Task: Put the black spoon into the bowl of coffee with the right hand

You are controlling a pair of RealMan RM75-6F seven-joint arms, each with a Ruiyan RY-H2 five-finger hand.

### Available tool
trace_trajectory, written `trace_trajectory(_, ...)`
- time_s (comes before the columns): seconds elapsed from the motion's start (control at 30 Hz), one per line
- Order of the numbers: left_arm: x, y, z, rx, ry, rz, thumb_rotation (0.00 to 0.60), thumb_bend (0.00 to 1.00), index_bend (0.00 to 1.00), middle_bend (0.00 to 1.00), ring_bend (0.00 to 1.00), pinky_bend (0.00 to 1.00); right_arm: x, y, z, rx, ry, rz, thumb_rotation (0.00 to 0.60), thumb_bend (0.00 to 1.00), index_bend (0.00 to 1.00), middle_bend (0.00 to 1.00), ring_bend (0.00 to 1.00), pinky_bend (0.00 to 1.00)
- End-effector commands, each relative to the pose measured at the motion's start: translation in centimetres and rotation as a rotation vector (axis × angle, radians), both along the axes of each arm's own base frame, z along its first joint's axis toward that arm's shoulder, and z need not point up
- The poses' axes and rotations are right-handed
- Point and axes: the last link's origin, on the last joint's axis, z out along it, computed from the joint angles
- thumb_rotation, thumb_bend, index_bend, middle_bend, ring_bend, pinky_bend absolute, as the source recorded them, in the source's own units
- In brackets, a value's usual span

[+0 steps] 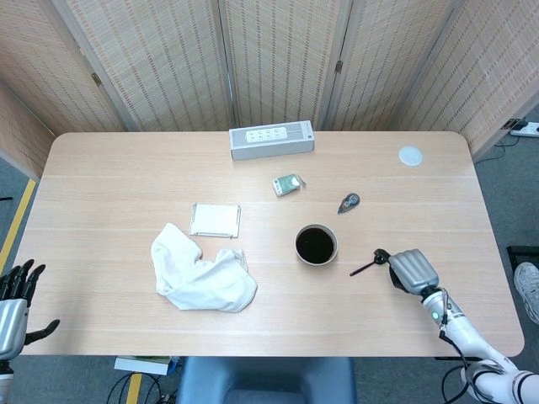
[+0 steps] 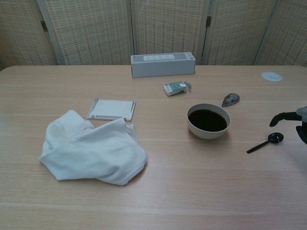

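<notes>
Spoon (image 2: 265, 143), black, lies on table (image 1: 126, 168) at four o'clock from coffee bowl (image 1: 316, 244); right hand (image 1: 413, 271) hovers beside it, fingers released; left hand (image 1: 13, 305) spread, holding nothing

We see the right robot hand (image 1: 413, 270) low over the table's (image 1: 101, 177) right side, back of the hand up, fingers (image 2: 284, 116) curled downward, holding nothing we can make out; its forearm runs back toward the lower right corner. The left robot hand (image 1: 15, 295) hangs off the table's left edge, fingers spread upward.
</notes>
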Motion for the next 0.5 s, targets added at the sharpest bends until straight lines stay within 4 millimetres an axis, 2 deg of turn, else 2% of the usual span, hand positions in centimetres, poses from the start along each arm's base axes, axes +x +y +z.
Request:
trace_trajectory(0.03,0.0,0.0,0.0,0.0,-0.004,0.0,0.6,0.15,0.12,0.06,0.07,0.14,1.6,0.4,0.5,-0.051,-0.092,0.056,0.6,0.34,0.26,0.88,0.97,1.0)
trace_trajectory(0.1,0.0,-0.1,0.1,0.001,-0.004,0.001,0.6,0.15,0.12,0.06,0.07,0.14,2.1,0.7,0.7,-0.066,-0.135,0.071,0.6,0.27,0.27,0.81,0.89,0.98)
trace_trajectory(0.2,0.1,-0.2,0.1,0.001,-0.007,-0.001,0.6,0.15,0.12,0.06,0.07,0.14,2.2,1.1,0.9,-0.059,-0.145,0.067,0.6,0.2,0.27,0.66,0.69,0.79)
trace_trajectory(0.3,0.2,-0.2,0.0,0.001,-0.009,-0.002,0.6,0.15,0.12,0.06,0.07,0.14,2.4,1.4,1.0,-0.061,-0.139,0.058,0.6,0.06,0.27,0.55,0.55,0.64)
trace_trajectory(0.4,0.2,-0.3,0.1,0.002,-0.011,-0.004,0.6,0.15,0.12,0.06,0.07,0.14,2.8,1.7,0.9,-0.064,-0.158,0.049,0.6,0.0,0.27,0.53,0.52,0.59)
trace_trajectory(0.5,0.2,-0.3,0.1,0.003,-0.012,-0.003,0.6,0.15,0.12,0.06,0.07,0.14,2.9,1.8,0.9,-0.064,-0.163,0.049,0.6,0.0,0.27,0.53,0.52,0.59)
